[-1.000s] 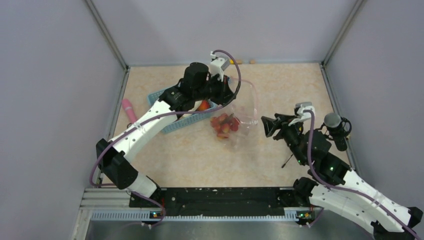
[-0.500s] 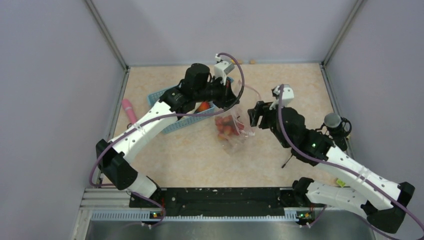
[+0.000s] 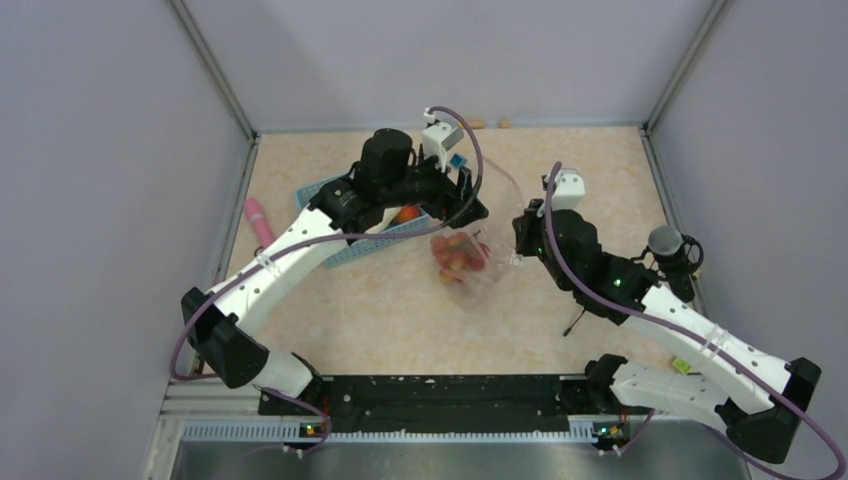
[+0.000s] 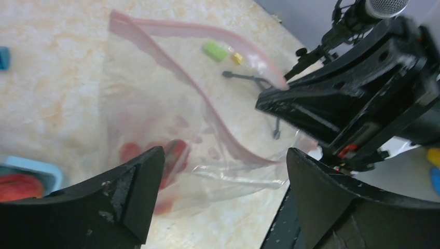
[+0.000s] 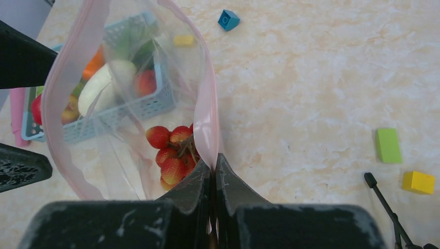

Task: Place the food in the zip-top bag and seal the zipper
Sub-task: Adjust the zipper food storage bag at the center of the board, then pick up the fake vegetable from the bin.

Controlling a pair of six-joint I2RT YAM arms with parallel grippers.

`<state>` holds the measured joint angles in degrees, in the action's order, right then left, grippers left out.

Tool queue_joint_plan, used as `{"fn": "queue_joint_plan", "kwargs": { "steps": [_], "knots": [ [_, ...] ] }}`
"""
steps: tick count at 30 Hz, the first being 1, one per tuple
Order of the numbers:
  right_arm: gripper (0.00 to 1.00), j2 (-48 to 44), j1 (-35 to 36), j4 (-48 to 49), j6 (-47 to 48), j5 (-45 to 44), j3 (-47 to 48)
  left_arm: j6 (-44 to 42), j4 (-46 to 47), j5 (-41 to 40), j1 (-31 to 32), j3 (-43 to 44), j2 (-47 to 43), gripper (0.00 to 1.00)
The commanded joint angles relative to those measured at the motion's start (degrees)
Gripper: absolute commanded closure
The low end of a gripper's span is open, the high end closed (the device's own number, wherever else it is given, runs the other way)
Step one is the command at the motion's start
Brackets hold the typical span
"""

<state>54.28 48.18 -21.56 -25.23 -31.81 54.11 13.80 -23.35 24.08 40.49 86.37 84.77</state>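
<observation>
The clear zip-top bag (image 3: 468, 268) lies between the two arms, and a bunch of red-yellow lychees (image 5: 174, 153) lies inside it. My right gripper (image 5: 212, 165) is shut on the pink zipper (image 5: 207, 109) at the near end of the bag's mouth, holding it up. My left gripper (image 4: 223, 181) is open just above the bag (image 4: 171, 129), and its fingers (image 4: 129, 192) touch nothing. More food, a white radish (image 5: 104, 85) and red, orange and green pieces, is in the light blue basket (image 5: 129, 109), seen through the bag.
A pink stick toy (image 3: 258, 220) lies left of the basket (image 3: 340, 250). A blue block (image 5: 228, 19), a green block (image 5: 388, 145) and a yellow block (image 5: 418, 181) lie on the table. A microphone stand (image 3: 672, 250) is at the right edge.
My right arm swung left to the bag and shut on the zipper edge. My left gripper opened and let go of the bag's mouth.
</observation>
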Motion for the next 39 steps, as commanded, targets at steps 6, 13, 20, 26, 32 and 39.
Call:
{"fn": "queue_joint_plan", "kwargs": {
  "steps": [6,13,20,26,32,39],
  "knots": [
    [1.0,-4.87,-0.72,-1.37,1.69,-2.02,3.6,-2.86,1.53,-7.98,-0.07,-6.09,-11.72,0.02],
    [1.0,-4.93,-0.72,-1.44,1.71,2.39,3.81,-1.77,1.57,-23.37,-3.51,-14.72,-18.07,0.01],
    [1.0,-4.29,-0.72,0.57,2.73,5.67,2.32,-4.26,7.75,-24.42,-13.52,-22.81,-15.42,0.01],
    [1.0,-3.52,-0.72,1.18,3.38,7.52,1.28,-9.6,6.66,-27.62,-16.97,-18.0,-4.04,0.04],
    [1.0,-3.3,-0.71,1.69,3.58,7.87,0.56,-11.77,6.42,-29.01,-18.79,-15.38,4.66,0.04],
    [1.0,-3.3,-0.72,2.33,3.93,8.76,0.11,-12.07,8.21,-31.42,-19.62,-13.68,9.86,0.04]
  ]
}}
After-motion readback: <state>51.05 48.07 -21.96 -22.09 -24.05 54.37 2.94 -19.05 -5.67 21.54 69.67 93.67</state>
